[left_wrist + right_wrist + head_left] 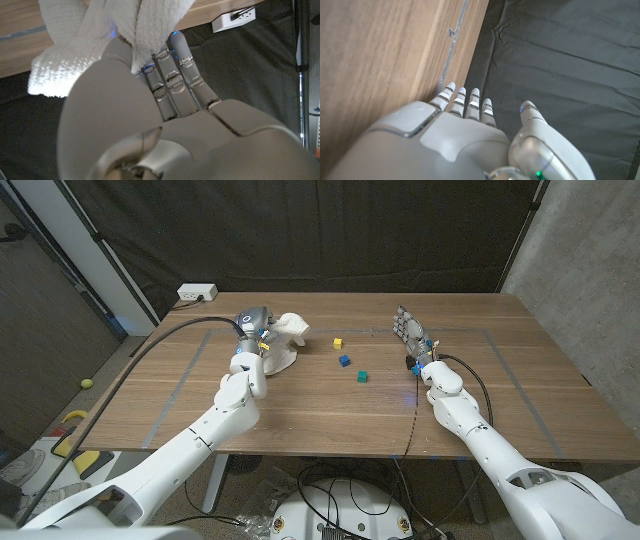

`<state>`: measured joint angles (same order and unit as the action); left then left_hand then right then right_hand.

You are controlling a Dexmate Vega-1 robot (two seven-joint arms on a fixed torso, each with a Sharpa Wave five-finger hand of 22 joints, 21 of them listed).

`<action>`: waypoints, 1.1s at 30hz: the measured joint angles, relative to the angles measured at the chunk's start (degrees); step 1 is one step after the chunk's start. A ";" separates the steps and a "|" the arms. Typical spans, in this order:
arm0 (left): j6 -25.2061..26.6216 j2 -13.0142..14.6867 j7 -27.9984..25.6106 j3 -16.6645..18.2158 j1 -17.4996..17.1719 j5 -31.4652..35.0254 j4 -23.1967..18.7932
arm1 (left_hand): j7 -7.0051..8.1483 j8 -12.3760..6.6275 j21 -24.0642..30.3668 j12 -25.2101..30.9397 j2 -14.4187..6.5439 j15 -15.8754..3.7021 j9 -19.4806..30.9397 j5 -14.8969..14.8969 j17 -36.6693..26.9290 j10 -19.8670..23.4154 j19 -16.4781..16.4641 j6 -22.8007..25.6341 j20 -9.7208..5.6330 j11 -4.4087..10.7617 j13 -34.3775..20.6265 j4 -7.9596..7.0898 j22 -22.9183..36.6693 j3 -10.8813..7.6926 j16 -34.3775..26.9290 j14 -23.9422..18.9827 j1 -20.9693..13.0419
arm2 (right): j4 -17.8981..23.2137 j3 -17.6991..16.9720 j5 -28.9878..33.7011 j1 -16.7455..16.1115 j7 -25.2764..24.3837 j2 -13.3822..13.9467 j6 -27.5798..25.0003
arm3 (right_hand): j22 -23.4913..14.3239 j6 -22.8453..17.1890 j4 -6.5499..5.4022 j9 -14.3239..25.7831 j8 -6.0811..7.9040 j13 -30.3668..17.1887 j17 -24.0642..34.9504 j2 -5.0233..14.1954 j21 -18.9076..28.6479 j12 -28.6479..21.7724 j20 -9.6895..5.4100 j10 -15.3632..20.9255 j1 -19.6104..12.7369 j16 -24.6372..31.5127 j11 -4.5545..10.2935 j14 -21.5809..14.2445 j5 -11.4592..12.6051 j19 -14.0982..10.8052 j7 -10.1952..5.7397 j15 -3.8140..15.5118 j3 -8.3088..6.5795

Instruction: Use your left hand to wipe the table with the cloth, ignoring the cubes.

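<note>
White cloth (284, 340) bunched, lifted off table.

Both arms are glossy white shells. The left hand (165, 115) has grey segmented fingers with blue lights at the tips. A black cable runs behind the right hand (411, 332).

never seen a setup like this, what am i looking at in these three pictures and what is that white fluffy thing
It is a two-armed robot at a wooden table. The wide picture comes from a camera on its head; the other two come from cameras on its wrists, looking along the palms of its hands. The white fluffy thing is a cloth, gripped by the left hand; the left wrist picture shows it up close. The right hand holds nothing, fingers apart. Three small cubes lie between the hands: yellow, blue, green.
</note>
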<state>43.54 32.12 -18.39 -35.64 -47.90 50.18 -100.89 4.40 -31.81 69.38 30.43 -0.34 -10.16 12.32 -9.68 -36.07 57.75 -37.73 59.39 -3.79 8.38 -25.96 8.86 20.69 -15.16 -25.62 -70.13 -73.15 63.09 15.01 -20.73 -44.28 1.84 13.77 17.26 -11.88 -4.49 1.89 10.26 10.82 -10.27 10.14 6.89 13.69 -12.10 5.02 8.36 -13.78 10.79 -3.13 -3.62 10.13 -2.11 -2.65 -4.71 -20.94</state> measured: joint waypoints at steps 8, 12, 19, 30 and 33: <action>7.50 0.29 5.16 -6.50 4.27 9.29 5.75 | 0.38 0.26 0.30 -0.10 0.00 -0.22 -0.35 0.04 -0.07 0.00 0.22 0.40 0.22 0.01 0.23 0.23 -0.74 -0.23 0.46 0.22 0.00 | -0.41 -0.27 0.00 0.24 0.15 -0.03 0.00 | 0.00 0.00 0.00 0.00 0.00 0.00 0.00 -0.22 0.00 0.00 0.00 0.00 0.22 0.03 0.00 0.00 0.00 0.00 0.00 0.00 0.00; 9.12 -0.27 6.71 -8.88 6.19 12.09 9.52 | 0.48 0.49 0.56 -0.52 0.00 -0.22 -0.51 0.05 -0.03 0.49 0.22 1.13 0.22 -0.05 0.36 0.23 -1.03 -0.23 0.88 0.22 0.00 | -0.66 -0.40 0.03 0.35 0.16 -0.04 -0.09 | 0.00 0.00 0.00 0.00 0.00 0.00 0.00 -0.22 0.00 0.00 0.00 0.00 0.22 0.03 0.00 0.00 0.00 0.00 0.00 0.00 0.00; 10.09 -1.43 8.84 -12.08 9.30 14.53 16.36 | 0.53 0.70 0.99 -0.81 0.22 -0.22 -0.76 -0.08 -0.02 0.59 0.21 1.57 0.22 0.02 0.37 0.46 -1.69 -0.47 1.31 0.22 -0.22 | -1.02 -0.55 0.19 0.51 0.16 -0.06 -0.33 | 0.01 -0.23 0.00 0.00 0.00 0.00 0.00 -0.22 0.00 0.00 0.00 0.00 0.22 0.03 0.00 0.00 0.00 0.00 -0.23 0.00 0.00; 8.09 -1.82 10.63 -16.24 12.31 16.07 23.22 | 0.79 1.60 1.62 -1.74 0.22 -0.21 -1.16 -0.09 -0.03 0.58 0.21 1.85 0.22 0.45 0.64 -0.61 -2.63 -2.02 2.36 0.21 -0.22 | -1.59 -0.59 0.59 0.79 -0.06 -0.08 -0.36 | 0.01 -0.22 0.08 0.00 0.00 0.00 0.00 -0.22 0.00 0.00 0.00 0.00 0.22 0.03 0.00 0.00 0.00 0.00 -0.22 0.00 0.56; 7.99 -1.33 11.75 -17.46 12.85 16.94 23.92 | 0.79 1.84 1.62 -1.88 0.22 -0.23 -1.28 -0.30 0.17 0.58 0.22 1.85 0.23 0.46 0.63 -0.81 -2.88 -2.38 2.80 0.23 -0.22 | -1.59 -0.59 0.67 0.80 -0.14 -0.08 -0.36 | 0.02 -0.22 0.08 0.00 0.00 0.00 0.00 -0.22 0.00 0.00 0.00 0.00 0.22 0.04 0.00 0.00 0.00 0.00 -0.22 0.00 0.56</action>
<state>51.54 30.79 -6.64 -53.10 -35.05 67.13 -76.97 5.19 -29.97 70.99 28.55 -0.12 -10.39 11.03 -9.98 -35.90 58.33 -37.51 61.24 -3.56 8.83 -25.33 8.05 17.80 -17.54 -22.83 -69.90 -73.37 61.50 14.42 -20.07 -43.48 1.70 13.69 16.90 -11.86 -4.71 1.97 10.26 10.82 -10.27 10.14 6.67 13.68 -12.10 5.02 8.36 -13.56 10.82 -3.13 -3.62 10.13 -2.11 -2.87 -4.71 -20.38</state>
